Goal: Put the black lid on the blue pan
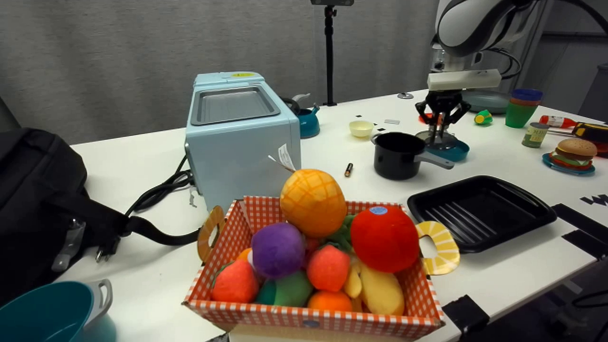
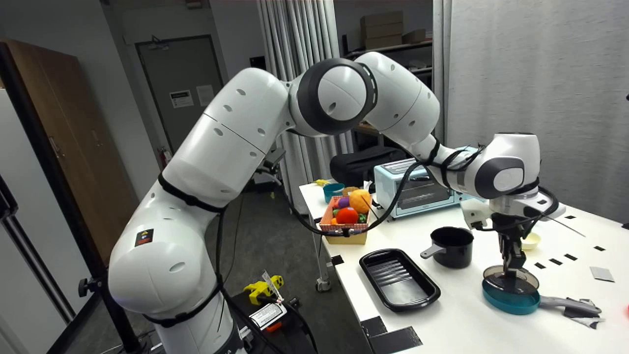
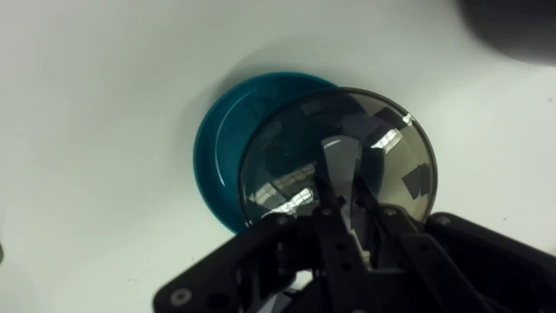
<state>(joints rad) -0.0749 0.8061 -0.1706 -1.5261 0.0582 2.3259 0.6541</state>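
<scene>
The black lid is a smoky see-through round lid (image 3: 282,143) with a grey handle. It also shows in both exterior views (image 1: 439,141) (image 2: 526,283). My gripper (image 3: 341,184) is shut on the lid's handle, pointing down (image 1: 436,129) (image 2: 512,263). The blue pan is a shallow teal pan (image 3: 219,143) on the white table, seen too in both exterior views (image 1: 460,151) (image 2: 511,303). The lid is over the pan but off-centre, overhanging one side in the wrist view. I cannot tell whether its edge touches the rim.
A black pot (image 1: 399,156) (image 2: 452,248) stands close beside the pan, its handle toward the tray in an exterior view. A black grill tray (image 1: 479,213) (image 2: 400,280), fruit basket (image 1: 304,311), toaster oven (image 1: 242,147) and pale bowl (image 1: 361,128) share the table.
</scene>
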